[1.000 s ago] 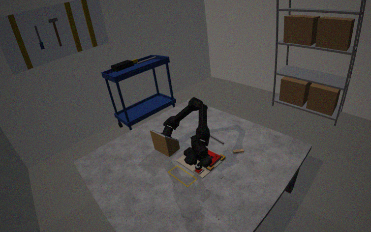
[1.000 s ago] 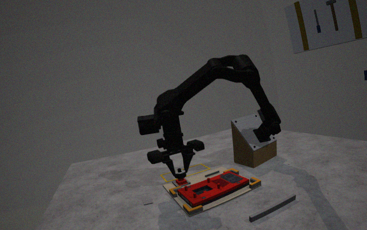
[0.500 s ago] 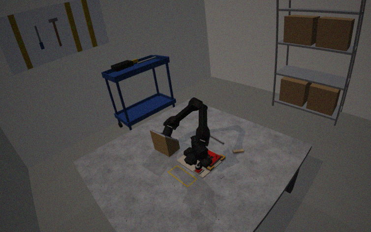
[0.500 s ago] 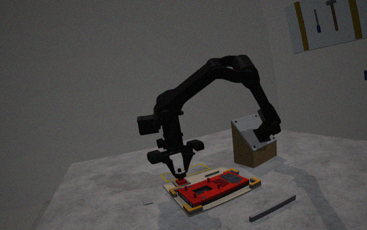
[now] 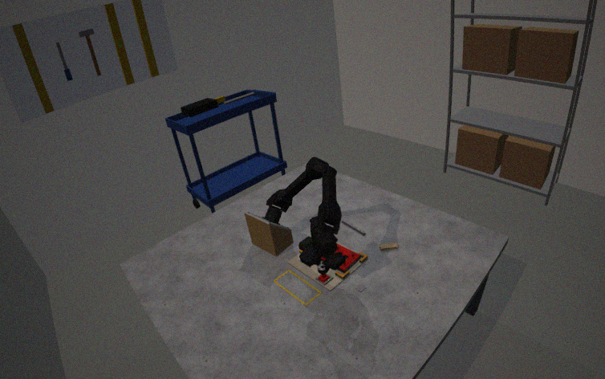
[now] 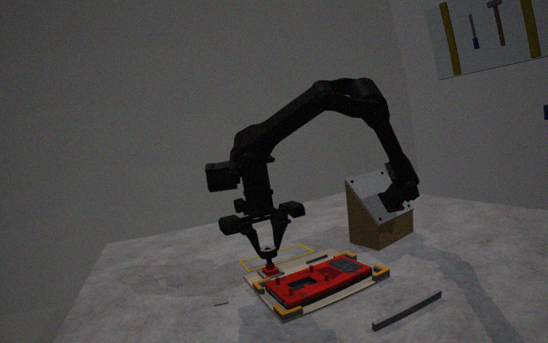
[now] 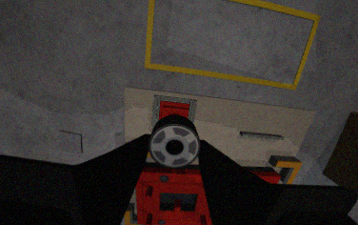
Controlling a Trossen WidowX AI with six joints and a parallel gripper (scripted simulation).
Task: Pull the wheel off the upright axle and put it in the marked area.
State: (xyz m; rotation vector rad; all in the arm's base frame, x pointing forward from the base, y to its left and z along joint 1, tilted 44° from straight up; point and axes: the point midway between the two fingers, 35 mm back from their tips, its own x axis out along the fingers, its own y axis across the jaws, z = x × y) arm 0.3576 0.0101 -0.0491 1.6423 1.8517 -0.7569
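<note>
The dark wheel [image 5: 322, 270] [image 6: 267, 253] [image 7: 187, 145] has a pale spoked face and a dark centre hole. My gripper [image 6: 267, 251] [image 7: 174, 141] is shut on it, one finger on each side. The wheel is level, at or just above the top of the black upright axle [image 6: 270, 261]. Whether the tip is still inside the hole is hidden. The axle stands on a red base [image 5: 323, 279] [image 6: 270, 269] [image 7: 174, 109]. The marked area is a yellow outline [image 5: 290, 292] [image 6: 301, 245] [image 7: 149, 38] on the table, beyond the board in the wrist view.
The beige board [image 5: 330, 286] [image 7: 219, 114] also carries a red plate [image 6: 299, 297] with pegs and orange corner brackets [image 6: 288, 311]. A wooden block [image 5: 263, 237] [image 6: 363, 232] with a sloped metal top carries the arm's base. A grey bar [image 6: 406, 311] lies off the board.
</note>
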